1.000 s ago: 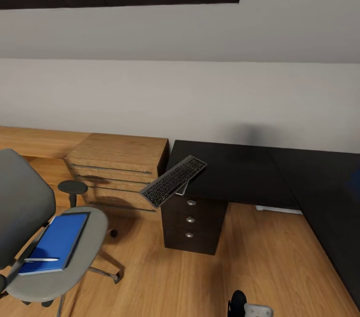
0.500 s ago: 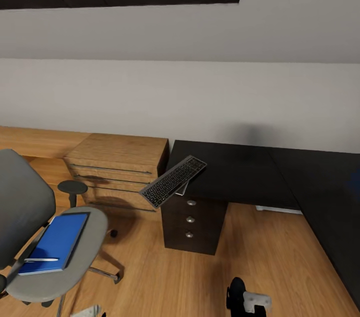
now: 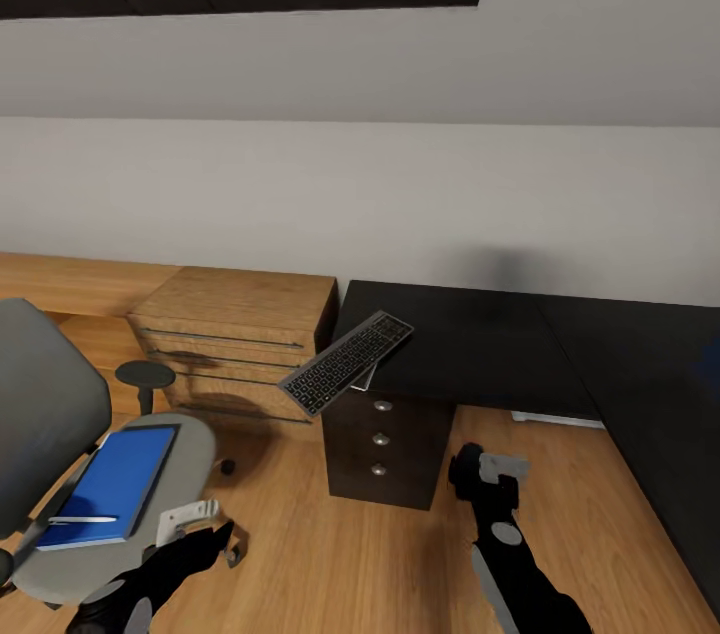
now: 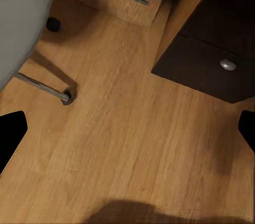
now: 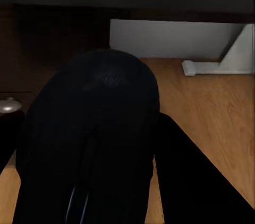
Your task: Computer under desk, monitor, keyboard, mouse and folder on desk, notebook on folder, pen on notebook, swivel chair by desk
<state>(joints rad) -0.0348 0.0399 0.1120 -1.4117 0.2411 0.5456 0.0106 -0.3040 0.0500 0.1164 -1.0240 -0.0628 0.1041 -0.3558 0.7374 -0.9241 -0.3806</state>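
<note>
Swivel chair: at the far left of the head view, grey back and grey seat, one black armrest behind the seat. In the left wrist view the seat edge and a chrome leg with its castor on the wood floor are seen.
Folder: bright blue, it lies flat on the chair seat, not on the desk.
Pen: thin and white, it lies across the near end of the folder.
Notebook: I cannot tell it apart in these pictures.
Left gripper: low in the head view, just beside the front of the chair seat, above the floor. Its two black fingertips stand wide apart at the edges of the wrist view, nothing between them.
Chest of drawers: light wood, against the wall, between the chair and the desk.
Keyboard: dark grey, tilted, one end on the left corner of the desk, the other end hangs out over the edge towards the chest.
Desk: glossy black top, L-shaped, with a dark drawer unit under the corner, round silver knobs.
Right gripper: in front of the drawer unit, above the floor. It is clamped on the mouse.
Mouse: black and rounded, close to the right wrist camera, held between the fingers, not on the desk.
</note>
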